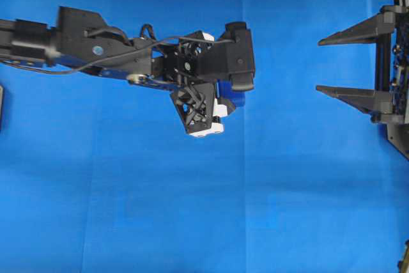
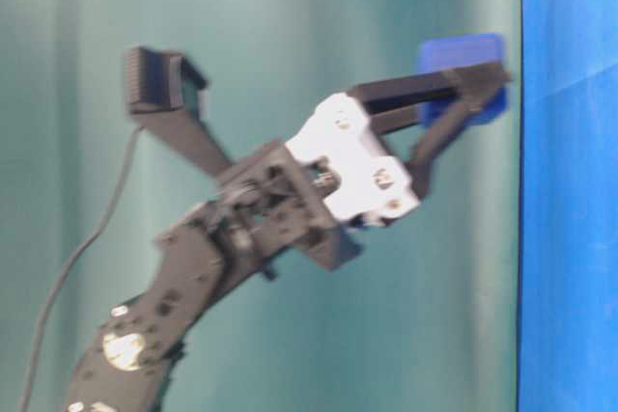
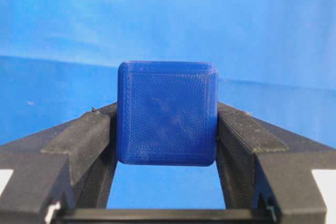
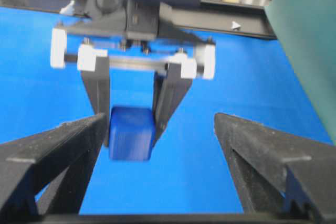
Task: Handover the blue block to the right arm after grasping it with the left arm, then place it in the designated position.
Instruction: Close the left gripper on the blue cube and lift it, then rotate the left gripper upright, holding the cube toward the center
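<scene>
Blue cloth (image 1: 192, 209) nearly swallows the blue block (image 1: 234, 97) from overhead, where your left arm (image 1: 128, 52) covers most of it. Seen by the left wrist camera it is a dark, rounded-edged cube, clamped between the left gripper (image 3: 165, 129) fingers, raised off the cloth. Your right gripper (image 4: 157, 150) faces it nearby, spread wide, holding nothing.

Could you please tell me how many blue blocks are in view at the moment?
1. The small dark-blue cube with rounded edges is clamped between the left gripper's black fingers, off the blue cloth. No other block is visible, though the arm could hide one.
</scene>
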